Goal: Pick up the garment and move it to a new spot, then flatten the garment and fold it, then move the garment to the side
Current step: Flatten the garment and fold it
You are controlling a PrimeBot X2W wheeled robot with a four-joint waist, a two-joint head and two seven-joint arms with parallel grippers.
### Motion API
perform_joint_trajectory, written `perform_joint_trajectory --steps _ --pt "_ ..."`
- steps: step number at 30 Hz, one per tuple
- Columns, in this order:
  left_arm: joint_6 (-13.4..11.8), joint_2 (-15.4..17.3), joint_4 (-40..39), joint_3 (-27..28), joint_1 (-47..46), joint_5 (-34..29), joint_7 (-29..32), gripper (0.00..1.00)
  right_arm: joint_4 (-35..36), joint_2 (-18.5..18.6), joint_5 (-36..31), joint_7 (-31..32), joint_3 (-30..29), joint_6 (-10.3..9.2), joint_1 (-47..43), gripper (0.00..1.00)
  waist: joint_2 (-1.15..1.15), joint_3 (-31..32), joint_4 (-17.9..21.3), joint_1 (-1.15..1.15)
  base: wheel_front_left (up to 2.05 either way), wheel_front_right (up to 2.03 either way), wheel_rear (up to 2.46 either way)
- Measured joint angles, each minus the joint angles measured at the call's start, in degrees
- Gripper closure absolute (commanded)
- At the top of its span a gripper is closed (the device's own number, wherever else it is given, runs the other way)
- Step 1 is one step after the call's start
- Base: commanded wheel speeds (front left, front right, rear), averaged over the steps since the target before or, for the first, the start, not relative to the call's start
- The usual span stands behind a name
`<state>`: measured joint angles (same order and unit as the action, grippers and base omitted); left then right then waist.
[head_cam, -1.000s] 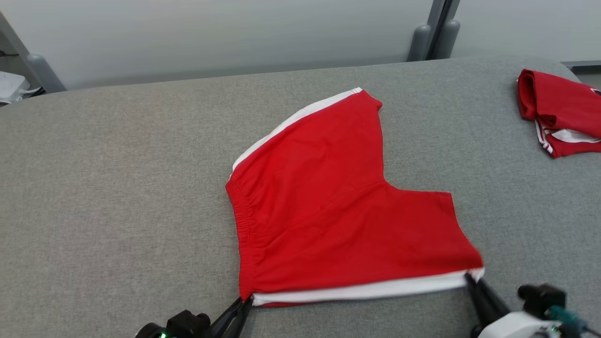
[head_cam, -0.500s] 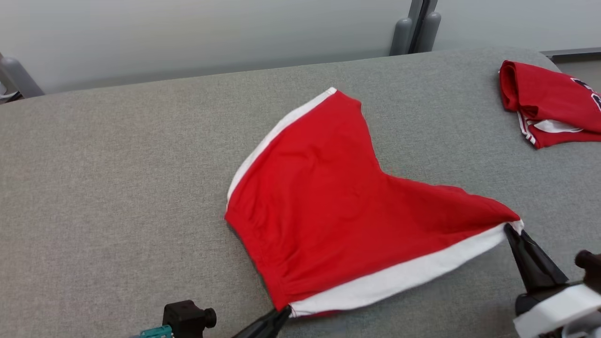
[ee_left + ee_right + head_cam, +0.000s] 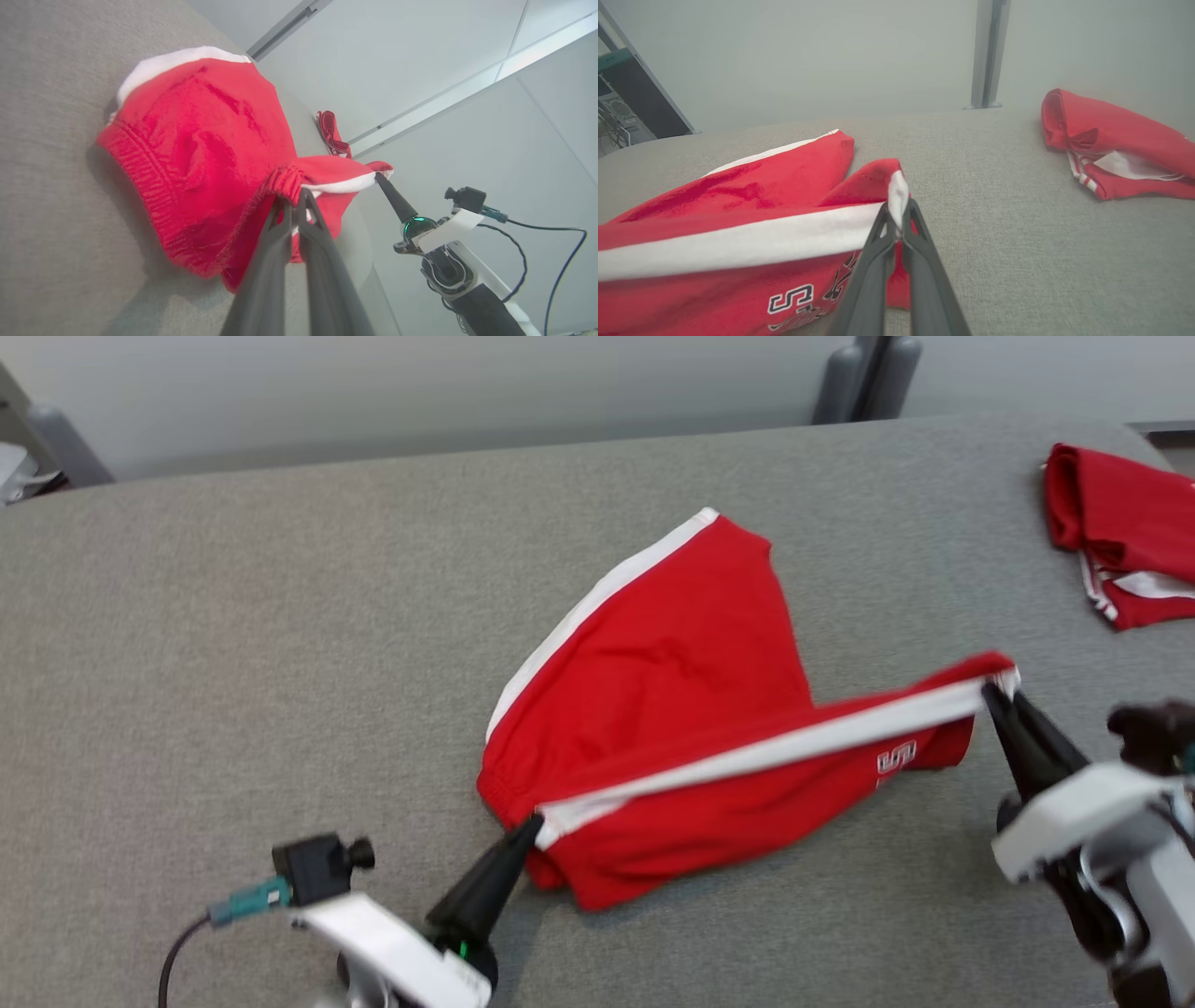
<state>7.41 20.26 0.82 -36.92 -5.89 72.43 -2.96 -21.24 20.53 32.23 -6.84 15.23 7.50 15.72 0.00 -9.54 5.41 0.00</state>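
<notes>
2 red garments on grey table (image 3: 233, 644): shorts (image 3: 672, 653) pinched by left gripper (image 3: 534, 821) and right gripper (image 3: 991, 689); folded garment (image 3: 1120, 537) apart.

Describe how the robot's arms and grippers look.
The left gripper and right gripper each have two long, tapering dark fingers on a black base with a green light. Behind sit white wrist shells. A small black camera with a teal plug and black cable rides the left wrist.

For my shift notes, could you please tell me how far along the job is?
Done: the shorts lie with the far half flat on the table. In hand: left pincer and right pincer hold the near striped edge raised, mid-fold. Left: lay it down, move shorts aside.
</notes>
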Motion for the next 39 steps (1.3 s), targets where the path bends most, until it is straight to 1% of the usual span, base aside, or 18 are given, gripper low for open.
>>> perform_joint_trajectory --steps 3,7,10,13,16,18,19,27,28,29,30,31,32,33,36,39 --pt "0.00 -3.49 5.46 1.81 -5.55 3.68 0.52 1.00 -8.05 -0.36 -0.74 -0.25 3.15 0.00 9.48 1.00 0.00 -1.66 -1.37 0.00 0.00 0.00 0.00" --pt "0.00 -7.76 12.44 4.61 -13.21 5.60 -1.63 1.00 -17.15 -1.43 -0.02 -1.29 8.03 0.00 20.67 1.00 0.00 -4.16 -3.68 0.00 0.00 0.00 0.00" --pt "0.00 -9.93 15.97 5.43 -16.66 6.06 -3.13 1.00 -22.92 -1.92 0.54 -1.77 11.68 0.00 27.05 1.00 0.00 -6.05 -5.66 0.00 0.00 0.00 0.00" --pt "0.00 -11.79 17.41 5.54 -18.42 7.59 -3.36 1.00 -28.13 -2.02 1.16 -3.60 13.46 0.00 31.81 1.00 0.00 -7.73 -7.75 0.00 0.00 0.00 0.00" --pt "0.00 -12.47 18.31 5.05 -19.69 8.40 -3.35 1.00 -32.41 -2.26 1.62 -4.70 15.49 0.00 35.31 1.00 0.00 -9.03 -9.84 0.00 0.00 0.00 0.00" --pt "0.00 -12.44 18.76 4.58 -20.32 8.44 -3.35 1.00 -34.78 -2.81 2.01 -5.20 16.86 0.00 37.25 1.00 0.00 -9.79 -10.96 0.00 0.00 0.00 0.00" --pt "0.00 -12.49 19.14 4.28 -20.63 8.48 -3.36 1.00 -36.55 -3.53 2.76 -5.50 18.45 0.00 39.06 1.00 0.00 -10.45 -11.84 0.00 0.00 0.00 0.00" --pt "0.00 -12.63 19.64 2.66 -22.58 9.39 -3.70 1.00 -43.02 -4.37 3.31 -6.99 21.09 0.00 44.78 1.00 0.00 -12.33 -13.69 0.00 0.00 0.00 0.00" --pt "0.00 -12.71 19.40 2.46 -22.84 9.42 -3.79 0.98 -43.84 -4.50 3.53 -7.22 21.08 0.00 45.04 1.00 0.00 -12.50 -13.80 0.00 0.00 0.00 0.00" --pt "0.01 -12.92 18.83 2.44 -22.97 9.73 -4.14 0.74 -44.64 -4.63 3.66 -7.32 21.12 0.00 45.31 0.59 0.00 -12.68 -13.90 0.00 0.00 0.00 0.00" --pt "0.01 -13.16 18.44 2.33 -23.07 10.42 -4.14 0.58 -45.10 -4.75 3.65 -7.32 21.21 0.00 45.52 0.05 0.00 -12.82 -13.95 0.00 0.00 0.00 0.00" --pt "0.00 -13.23 18.52 1.91 -23.27 10.43 -4.15 0.42 -45.45 -4.98 3.65 -7.32 21.39 0.00 45.79 0.00 0.00 -12.93 -13.96 0.00 0.00 0.00 0.00" --pt "0.00 -13.18 18.80 1.56 -23.55 10.29 -4.26 0.13 -45.45 -5.21 3.65 -7.32 21.35 0.00 46.07 0.00 0.00 -12.99 -13.91 0.00 0.00 0.00 0.00" --pt "0.00 -13.06 19.19 1.36 -23.91 10.26 -4.70 0.00 -44.95 -5.45 3.65 -7.32 21.06 0.00 46.23 0.00 0.00 -13.05 -13.79 0.00 0.00 0.00 0.00" --pt "0.00 -12.10 20.40 0.43 -24.82 8.68 -6.04 0.00 -41.67 -5.61 3.44 -7.34 19.20 0.00 46.30 0.00 0.00 -13.09 -13.25 0.00 0.00 0.00 0.00" --pt "0.00 -11.22 21.54 -0.30 -25.25 5.91 -8.45 0.00 -36.85 -5.56 2.72 -7.40 15.26 0.00 45.72 0.00 0.00 -12.55 -12.56 0.00 0.00 0.00 0.00"
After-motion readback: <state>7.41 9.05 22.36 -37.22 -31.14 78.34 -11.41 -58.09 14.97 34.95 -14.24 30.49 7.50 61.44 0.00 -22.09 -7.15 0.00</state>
